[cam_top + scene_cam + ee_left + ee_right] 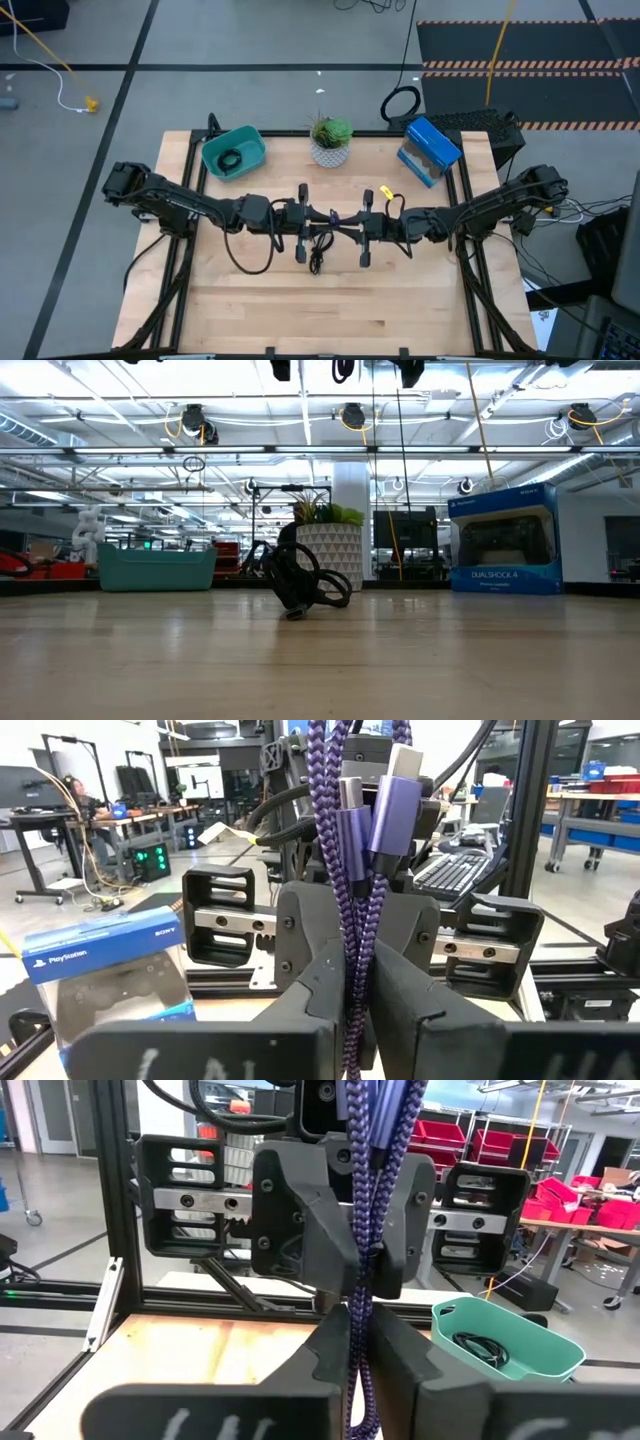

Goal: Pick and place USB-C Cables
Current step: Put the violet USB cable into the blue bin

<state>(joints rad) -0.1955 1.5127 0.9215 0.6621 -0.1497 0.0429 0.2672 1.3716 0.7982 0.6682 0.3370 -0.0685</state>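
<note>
A purple-blue braided USB-C cable (350,870) is held upright in the air over the table's middle. My left gripper (358,982) and my right gripper (360,1342) face each other, both shut on it; from above they meet at left (322,218) and right (348,222). Its metal plugs (385,795) stand above the fingers. A black looped USB-C cable (300,585) lies on the table below them (318,252). Another black coiled cable (482,1346) lies inside the teal bin (232,152). My left gripper pinches the purple-blue cable's bundled strands (352,945) between its two fingers, below the plugs. The fingers come in level from the table's left and lie across the strands. The bundle stands upright, clear of the table. My right gripper pinches the same bundle of strands (360,1305) between its two fingers, right beside the left gripper's hold. The fingers come in level from the table's right, across the strands. The bundle runs upright through the hold, clear of the table.
A potted plant (330,140) stands at the far middle of the table, a blue PlayStation box (430,152) at the far right, and the teal bin at the far left. Bare wood lies toward the near edge (320,310).
</note>
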